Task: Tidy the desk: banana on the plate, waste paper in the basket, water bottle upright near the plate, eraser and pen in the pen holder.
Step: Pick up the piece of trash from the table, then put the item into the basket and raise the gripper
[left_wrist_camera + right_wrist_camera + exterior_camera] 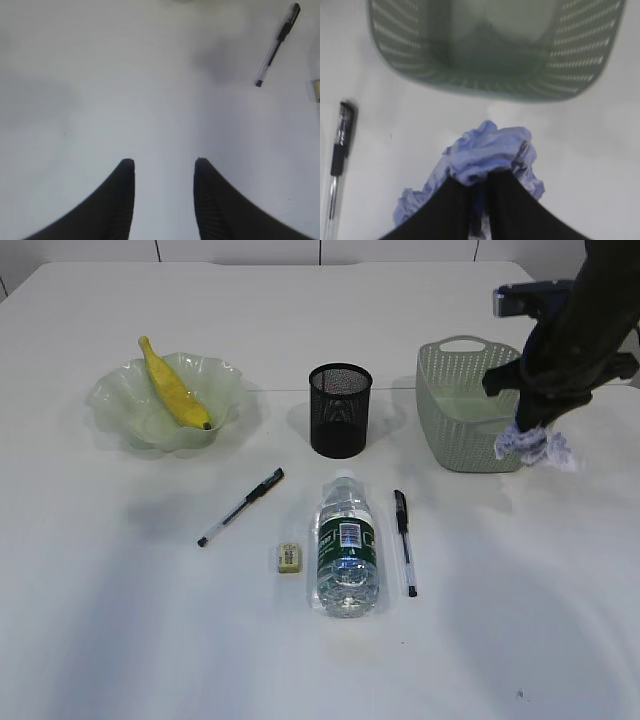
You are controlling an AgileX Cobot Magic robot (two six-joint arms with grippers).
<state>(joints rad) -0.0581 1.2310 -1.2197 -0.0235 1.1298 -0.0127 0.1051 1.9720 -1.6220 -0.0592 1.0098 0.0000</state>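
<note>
Status, working out from the paper. Right hand (479,187) is clenched on the crumpled bluish waste paper (487,150); wrist view shows the jaws pinched into the wad with almost no gap. In the exterior view the paper (535,447) hangs at the basket's near right corner, just outside the wall, not yet over the opening. Can't tell whether it is clear of the counter (120,640).

Basket (455,440) looks empty inside, so the paper step is mid-way: grasped, not dropped. My guess at the next move is lift, shift over the rim, release.

Done: banana (172,388) lies in the plate (115,405), at the back left.

Left to do, as far as I can see:
- bottle (346,545) is on its side mid-counter, cap pointing toward the holder; needs standing up near the plate.
- eraser (287,557) lies just left of the bottle, apart from it.
- two pens are out: left pen (240,507) lies diagonal between plate and bottle, right pen (404,542) just right of the bottle.
- holder (340,409) stands upright between plate and basket; I see nothing in it.

Left hand (164,162) is released, jaws apart with nothing between them, hovering over bare counter. The left pen sits at the top right of its wrist view, well away.

Roughly one of five items placed, the second in hand.
</note>
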